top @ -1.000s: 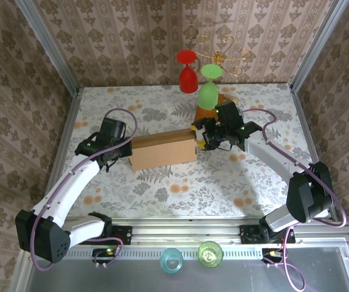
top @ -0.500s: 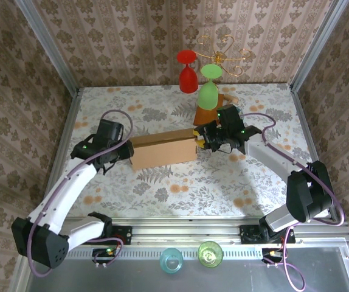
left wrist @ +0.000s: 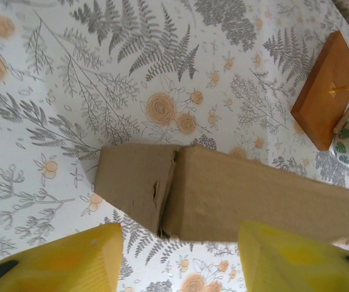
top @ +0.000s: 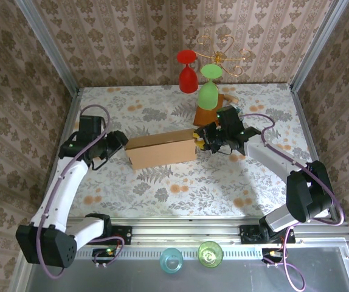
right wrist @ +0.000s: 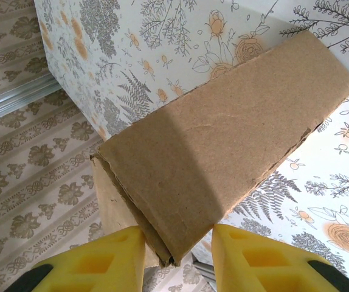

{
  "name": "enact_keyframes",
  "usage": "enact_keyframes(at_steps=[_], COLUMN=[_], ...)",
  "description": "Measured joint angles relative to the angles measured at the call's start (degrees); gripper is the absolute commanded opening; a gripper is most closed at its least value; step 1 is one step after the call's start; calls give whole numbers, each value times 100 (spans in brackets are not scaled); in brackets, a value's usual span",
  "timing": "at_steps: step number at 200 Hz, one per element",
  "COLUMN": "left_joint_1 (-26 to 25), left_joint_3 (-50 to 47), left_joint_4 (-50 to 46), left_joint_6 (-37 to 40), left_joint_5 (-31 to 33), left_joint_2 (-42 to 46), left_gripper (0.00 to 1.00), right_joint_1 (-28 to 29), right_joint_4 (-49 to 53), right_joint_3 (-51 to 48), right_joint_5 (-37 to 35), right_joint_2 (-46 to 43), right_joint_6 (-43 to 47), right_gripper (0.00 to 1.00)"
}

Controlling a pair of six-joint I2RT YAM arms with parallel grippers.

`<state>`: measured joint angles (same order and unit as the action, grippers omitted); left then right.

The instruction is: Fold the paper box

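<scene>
The paper box [top: 162,149] is a long brown cardboard shape lying across the middle of the table. My left gripper [top: 117,143] stands open just off its left end, apart from it. In the left wrist view the box [left wrist: 247,198] lies ahead of the yellow fingers [left wrist: 56,258], with nothing between them. My right gripper [top: 200,141] is at the box's right end. There the two yellow fingers [right wrist: 98,261] press on either side of the box's end corner [right wrist: 223,146].
A glass stand with a reddish wooden base [top: 206,114] stands just behind the right gripper, holding a red glass [top: 188,77] and a green glass [top: 208,94]. Its base [left wrist: 326,91] is near the box's far end. Two cups [top: 170,260] sit at the front rail.
My left gripper opened and drew back to the left, away from the box's left end. My right gripper narrowed onto the box's right end. The box stayed put.
</scene>
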<state>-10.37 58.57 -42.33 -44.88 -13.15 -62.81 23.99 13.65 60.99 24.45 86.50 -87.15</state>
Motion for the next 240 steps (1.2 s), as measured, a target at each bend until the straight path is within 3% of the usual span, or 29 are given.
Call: enact_keyframes(at_steps=[46, 68, 99, 127, 159, 182, 203, 221, 225, 229, 231, 234, 240], left_joint_1=[72, 74, 17, -313, -887, -1211, -1316, -1329, -1327, -1322, -1314, -1311, -1283], left_joint_3=[-485, -706, -876, -1128, -1731, -2435, -2894, -2887, -2837, -2769, -2721, -2643, -2461], left_joint_4=[625, 890, 1049, 1276, 1488, 1443, 1246, 1093, 1058, 1014, 990, 953, 890], left_joint_6=[-118, -195, -208, -203, -192, -376, -603, -741, -782, -734, -778, -776, -776], left_joint_5=[-387, -463, -520, -476, -293, -289, -221, -111, -55, -31, -2, 15, 74], left_joint_2=[-289, -76, 98, 345, 1113, 1810, 2162, 2253, 2251, 2227, 2208, 2179, 2087], left_gripper=[20, 13, 9, 7, 8, 8, 12, 26, 30, 33, 35, 40, 61], right_joint_1=[-11, -28, -87, -166, -188, -164, -160, -160, -160, -160, -160, -160, -160], right_joint_4=[-22, -15, 144, 496, 713, 1062, 1392, 1655, 1768, 1873, 1945, 2031, 2225], right_joint_3=[-28, -26, 20, -15, -992, -1845, -2308, -2297, -2232, -2153, -2094, -2006, -1773], right_joint_5=[13, 31, 70, -9, -92, -203, -382, -645, -730, -835, -883, -977, -1191], right_joint_2=[0, 0, -2, -208, -1318, -2129, -2389, -2483, -2503, -2516, -2518, -2518, -2518], right_joint_6=[37, 184, 817, 2057, 3351, 3735, 3810, 3871, 3917, 3880, 3932, 3943, 3969], right_gripper=[34, 33, 33, 32, 34, 36, 42, 55, 60, 88, 97, 100, 100])
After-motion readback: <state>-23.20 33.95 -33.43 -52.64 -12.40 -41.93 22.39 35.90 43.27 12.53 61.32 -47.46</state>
